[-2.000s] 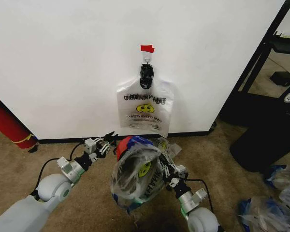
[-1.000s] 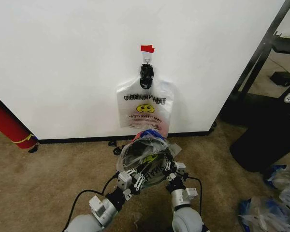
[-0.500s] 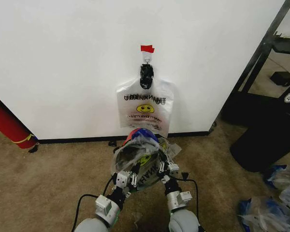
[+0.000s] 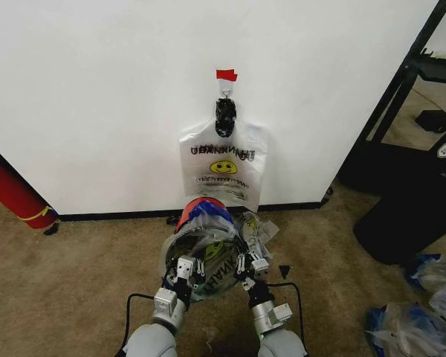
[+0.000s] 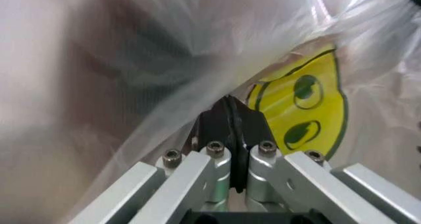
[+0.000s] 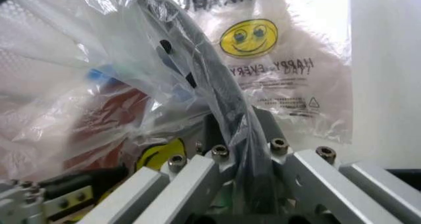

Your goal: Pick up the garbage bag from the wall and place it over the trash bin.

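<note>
— Where's the garbage bag (image 4: 208, 256)?

— Draped over the trash bin (image 4: 195, 209) below the wall. My left pincer (image 4: 184, 269) and right pincer (image 4: 245, 264) each pinch its plastic, probably to spread the mouth.

— How many bags?

— Several: this one, another smiley bag (image 4: 223, 165) hanging, more on the floor.

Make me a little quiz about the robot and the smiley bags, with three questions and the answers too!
1. True or false: both grippers are pinching the garbage bag.
2. What still hangs on the wall hook? A) a smiley bag B) a red towel C) nothing
3. Fill in: the bag's mouth is stretched around the rim of the trash ____.

Key
1. True: the left gripper and the right gripper are each shut on its plastic.
2. A: another smiley bag hangs there.
3. bin: the trash bin shows red through the bag.
</note>
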Controlling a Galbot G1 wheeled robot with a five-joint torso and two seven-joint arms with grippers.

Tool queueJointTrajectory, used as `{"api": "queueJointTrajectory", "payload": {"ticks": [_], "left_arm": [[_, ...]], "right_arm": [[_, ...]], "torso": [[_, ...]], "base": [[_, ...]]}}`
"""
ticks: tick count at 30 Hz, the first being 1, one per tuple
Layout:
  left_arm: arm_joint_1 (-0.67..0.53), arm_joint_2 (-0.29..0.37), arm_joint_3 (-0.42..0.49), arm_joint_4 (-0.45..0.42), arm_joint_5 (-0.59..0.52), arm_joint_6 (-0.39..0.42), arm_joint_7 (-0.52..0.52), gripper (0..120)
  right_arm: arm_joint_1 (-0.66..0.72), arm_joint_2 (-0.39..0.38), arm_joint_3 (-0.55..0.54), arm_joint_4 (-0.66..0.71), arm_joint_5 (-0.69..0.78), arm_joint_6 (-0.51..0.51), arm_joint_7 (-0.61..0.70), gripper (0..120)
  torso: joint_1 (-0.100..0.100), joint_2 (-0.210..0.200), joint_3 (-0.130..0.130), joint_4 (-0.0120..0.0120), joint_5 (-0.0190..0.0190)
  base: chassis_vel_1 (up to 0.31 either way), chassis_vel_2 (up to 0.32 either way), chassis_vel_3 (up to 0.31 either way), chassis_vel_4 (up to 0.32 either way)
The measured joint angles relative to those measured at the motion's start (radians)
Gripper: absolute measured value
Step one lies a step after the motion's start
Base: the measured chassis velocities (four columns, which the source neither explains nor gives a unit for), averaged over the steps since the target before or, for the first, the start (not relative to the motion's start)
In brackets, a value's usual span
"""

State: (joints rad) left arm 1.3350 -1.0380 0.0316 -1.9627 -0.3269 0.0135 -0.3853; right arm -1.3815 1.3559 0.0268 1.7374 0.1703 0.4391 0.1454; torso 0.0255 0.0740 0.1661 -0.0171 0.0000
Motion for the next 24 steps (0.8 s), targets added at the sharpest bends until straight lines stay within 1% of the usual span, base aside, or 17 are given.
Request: {"api": "queueJointTrajectory", "payload": {"ticks": [1, 5, 7, 10, 20, 24], "left_arm": [[0.000, 0.000, 0.000, 0.000, 0.000, 0.000, 0.000, 0], [-0.015, -0.035, -0.003, 0.042, 0.036, -0.001, -0.010, 0], [-0.016, -0.037, -0.004, 0.045, 0.039, -0.001, -0.010, 0], [-0.032, -0.050, -0.010, 0.075, 0.056, -0.006, -0.014, 0], [-0.063, -0.057, -0.005, 0.090, 0.050, 0.006, -0.025, 0], [-0.085, -0.064, 0.011, 0.115, 0.045, 0.015, -0.036, 0]], "right_arm": [[0.000, 0.000, 0.000, 0.000, 0.000, 0.000, 0.000, 0], [-0.007, 0.001, -0.002, 0.006, -0.008, 0.005, -0.006, 0], [-0.008, 0.001, -0.003, 0.007, -0.009, 0.005, -0.006, 0], [-0.015, 0.000, -0.006, 0.013, -0.017, 0.009, -0.011, 0], [-0.026, 0.001, -0.006, 0.005, -0.029, 0.019, -0.021, 0], [-0.029, 0.004, -0.006, -0.003, -0.033, 0.035, -0.036, 0]], "torso": [[0.000, 0.000, 0.000, 0.0000, 0.0000], [0.000, 0.000, 0.000, 0.0003, -0.0011], [0.000, 0.000, 0.000, 0.0003, -0.0012], [0.000, 0.000, 0.000, 0.0005, -0.0016], [0.000, 0.000, 0.000, 0.0000, -0.0015], [0.000, 0.000, 0.000, 0.0001, -0.0014]], "base": [[0.000, 0.000, 0.000, 0.000], [0.000, 0.000, 0.000, 0.000], [0.000, 0.000, 0.000, 0.000], [0.000, 0.000, 0.000, 0.000], [0.000, 0.000, 0.000, 0.000], [0.000, 0.000, 0.000, 0.000]]}}
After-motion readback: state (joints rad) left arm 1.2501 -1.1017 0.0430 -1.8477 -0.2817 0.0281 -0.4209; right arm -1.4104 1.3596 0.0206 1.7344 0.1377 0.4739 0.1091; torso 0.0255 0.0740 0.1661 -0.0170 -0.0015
